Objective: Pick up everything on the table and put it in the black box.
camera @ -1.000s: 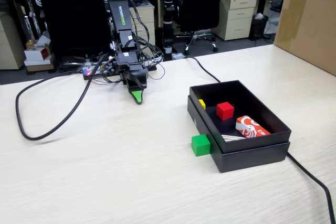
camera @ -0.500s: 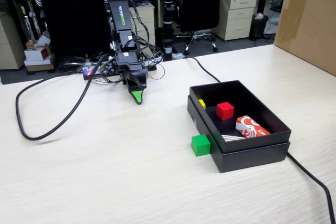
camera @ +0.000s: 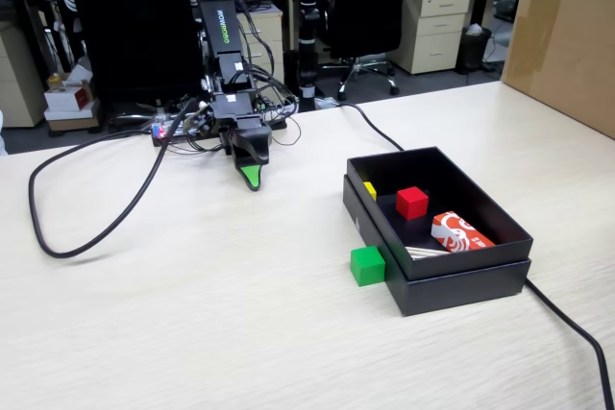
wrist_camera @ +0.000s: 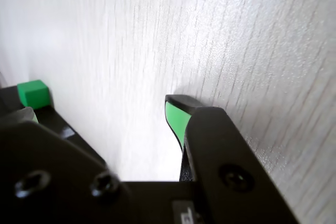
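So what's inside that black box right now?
The black box holds a red cube, a yellow cube near its far corner, and a red-and-white carton. Something pale lies by the near wall, mostly hidden. The green cube sits outside.

Yellow cube [camera: 370, 189] half hidden behind black box [camera: 461, 285] wall.

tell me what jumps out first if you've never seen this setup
The black box right of centre in the fixed view already holds a red cube, a yellow cube and a red-and-white carton. A green cube sits outside on the table, right against the box's near-left wall. The gripper, green-tipped, rests low near the table further left, holding nothing.
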